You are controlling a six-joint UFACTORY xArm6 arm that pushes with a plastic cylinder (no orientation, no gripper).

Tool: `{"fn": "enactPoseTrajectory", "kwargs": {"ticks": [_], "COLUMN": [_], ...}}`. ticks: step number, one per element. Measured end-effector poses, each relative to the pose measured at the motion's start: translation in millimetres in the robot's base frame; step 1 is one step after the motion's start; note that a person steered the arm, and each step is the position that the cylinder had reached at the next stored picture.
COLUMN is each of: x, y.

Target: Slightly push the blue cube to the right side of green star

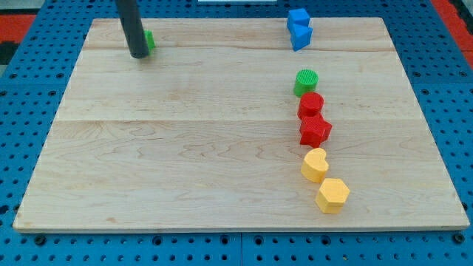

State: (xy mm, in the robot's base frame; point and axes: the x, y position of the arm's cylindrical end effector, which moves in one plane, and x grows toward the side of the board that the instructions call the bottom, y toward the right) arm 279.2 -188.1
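Note:
My tip (138,55) rests on the wooden board (185,148) near its top left corner. A green block (150,41), largely hidden behind the rod, touches the rod's right side; its shape cannot be made out. Two blue blocks stand together near the view's top right: a blue cube (298,17) and a second blue block (301,35) just below it, touching it. The tip is far to the left of both blue blocks.
A column of blocks runs down the right half of the board: a green cylinder (306,81), a red cylinder (311,104), a red star-like block (315,131), a yellow heart (315,164) and a yellow hexagon (332,195).

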Motion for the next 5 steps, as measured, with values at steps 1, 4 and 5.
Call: {"fn": "enactPoseTrajectory", "kwargs": {"ticks": [1, 4, 5], "x": [-7.7, 17.6, 17.4], "y": [-3.3, 198.0, 233.8]}}
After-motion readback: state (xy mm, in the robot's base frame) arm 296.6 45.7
